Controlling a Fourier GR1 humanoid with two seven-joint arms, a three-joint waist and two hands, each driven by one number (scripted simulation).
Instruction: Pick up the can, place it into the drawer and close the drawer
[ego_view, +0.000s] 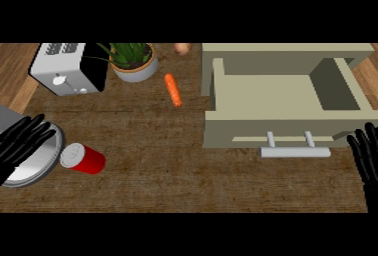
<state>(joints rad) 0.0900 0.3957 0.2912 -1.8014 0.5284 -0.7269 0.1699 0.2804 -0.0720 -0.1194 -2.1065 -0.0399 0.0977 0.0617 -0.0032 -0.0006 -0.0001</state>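
Fingers straight and apart on both the left hand (23, 140) and right hand (365, 152); drawer (288, 131) open; can (83, 158) standing upright, silver top facing up.

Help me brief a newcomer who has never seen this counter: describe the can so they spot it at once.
Start at the white toaster at the counter's far left and come toward the near edge, to the round metal bowl under the left hand. The can stands upright just right of that bowl. It is the only red thing, with a pale grey lid.
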